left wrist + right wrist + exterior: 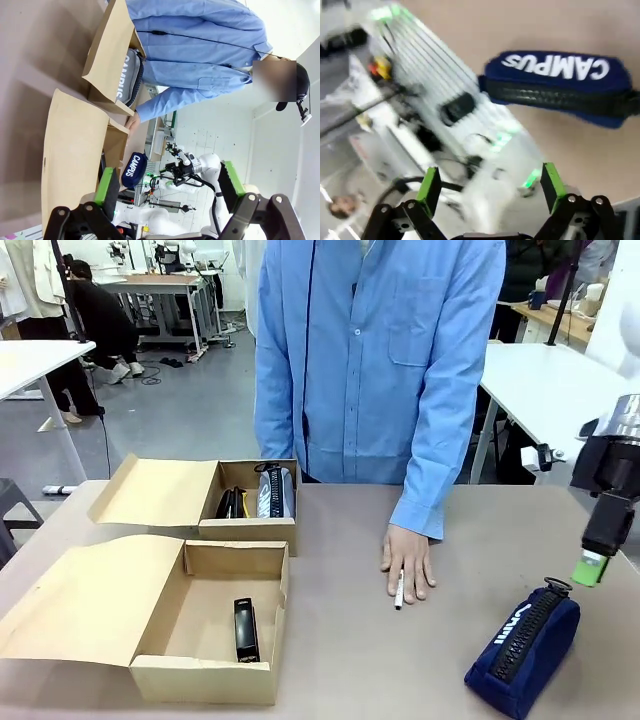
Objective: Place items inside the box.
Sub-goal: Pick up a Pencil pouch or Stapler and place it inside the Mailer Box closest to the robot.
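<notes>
My jaws stand open and empty beside the open box (pixel 205 680).
Behind the box sits the smaller box (pixel 248 532). Well to the box's right lies the navy pouch (pixel 522 650), with my right gripper (pixel 590 575) hanging near its far end, fingers spread. My left gripper (pixel 168 185) gapes on nothing. Between box and pouch a person's hand (pixel 408 558) lies flat. One black stapler (pixel 245 630) rests inside the box, by its right wall. The marker pen (pixel 399 592) pokes out under that hand.
</notes>
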Motion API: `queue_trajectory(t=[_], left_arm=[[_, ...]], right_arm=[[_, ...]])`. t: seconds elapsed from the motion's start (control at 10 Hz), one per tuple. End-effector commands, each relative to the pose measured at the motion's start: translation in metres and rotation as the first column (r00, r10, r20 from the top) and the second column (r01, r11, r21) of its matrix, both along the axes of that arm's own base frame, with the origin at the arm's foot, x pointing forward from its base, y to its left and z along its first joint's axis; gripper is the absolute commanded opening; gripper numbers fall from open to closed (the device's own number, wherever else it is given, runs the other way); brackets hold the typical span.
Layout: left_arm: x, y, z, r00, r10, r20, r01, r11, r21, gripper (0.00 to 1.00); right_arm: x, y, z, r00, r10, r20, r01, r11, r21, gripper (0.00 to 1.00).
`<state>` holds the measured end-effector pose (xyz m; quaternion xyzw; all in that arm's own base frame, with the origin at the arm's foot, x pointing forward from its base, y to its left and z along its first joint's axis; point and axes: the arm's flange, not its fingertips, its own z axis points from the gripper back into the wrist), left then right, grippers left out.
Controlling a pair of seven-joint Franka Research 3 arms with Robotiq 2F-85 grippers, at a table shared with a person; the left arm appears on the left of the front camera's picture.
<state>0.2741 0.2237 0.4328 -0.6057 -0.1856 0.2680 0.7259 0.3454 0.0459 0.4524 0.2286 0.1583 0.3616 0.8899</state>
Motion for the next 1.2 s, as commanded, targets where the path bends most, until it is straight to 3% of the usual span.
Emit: queue_trajectory(t=[0.0, 0.1, 0.2, 0.3, 0.4, 0.5, 0.6, 0.7, 0.8, 1.0, 1.1], left_arm=[[-0.003, 0.001, 0.001, 1.000, -0.010, 0.018, 0.010, 1.000, 0.005, 1.00], [-0.003, 0.001, 0.001, 1.000, -0.010, 0.018, 0.010, 1.000, 0.005, 1.00], [-0.003, 0.001, 0.001, 1.000, -0.010, 0.018, 0.010, 1.000, 0.005, 1.00], [-0.003, 0.001, 0.001, 1.000, -0.010, 0.018, 0.010, 1.000, 0.005, 1.00], [-0.003, 0.001, 0.001, 1.000, -0.010, 0.018, 0.010, 1.000, 0.005, 1.00], [-0.003, 0.001, 0.001, 1.000, -0.010, 0.018, 0.010, 1.000, 0.005, 1.00], [-0.003, 0.001, 0.001, 1.000, -0.010, 0.018, 0.010, 1.000, 0.005, 1.00], [-0.003, 0.001, 0.001, 1.000, -0.010, 0.018, 0.010, 1.000, 0.005, 1.00], [-0.003, 0.001, 0.001, 1.000, -0.010, 0.018, 0.010, 1.000, 0.005, 1.00], [-0.003, 0.001, 0.001, 1.000, -0.010, 0.018, 0.010, 1.000, 0.005, 1.00], [-0.003, 0.001, 0.001, 1.000, -0.010, 0.018, 0.010, 1.000, 0.005, 1.00]], right_arm=[[-0.001, -0.042, 0.008, 0.833, 0.511, 0.211, -0.553, 0.775, 0.307, 1.00], [-0.001, -0.052, 0.007, 0.762, 0.618, 0.194, -0.636, 0.660, 0.400, 1.00], [-0.008, -0.055, 0.000, 0.591, 0.798, 0.119, -0.743, 0.481, 0.467, 1.00], [0.001, -0.027, 0.005, 0.960, 0.251, 0.123, -0.267, 0.956, 0.126, 1.00], [0.001, -0.027, 0.005, 0.960, 0.251, 0.123, -0.267, 0.956, 0.126, 1.00], [-0.006, -0.045, 0.001, 0.915, 0.374, 0.149, -0.399, 0.891, 0.214, 1.00], [-0.006, -0.053, -0.010, 0.713, 0.650, 0.264, -0.702, 0.661, 0.267, 1.00], [-0.012, -0.038, -0.019, 0.582, 0.723, 0.372, -0.813, 0.519, 0.262, 1.00], [-0.016, -0.021, -0.022, 0.394, 0.779, 0.487, -0.917, 0.373, 0.145, 1.00], [-0.022, 0.007, -0.037, 0.237, 0.777, 0.583, -0.957, 0.291, 0.001, 1.00], [-0.027, 0.018, -0.045, 0.227, 0.772, 0.594, -0.963, 0.270, 0.017, 1.00]])
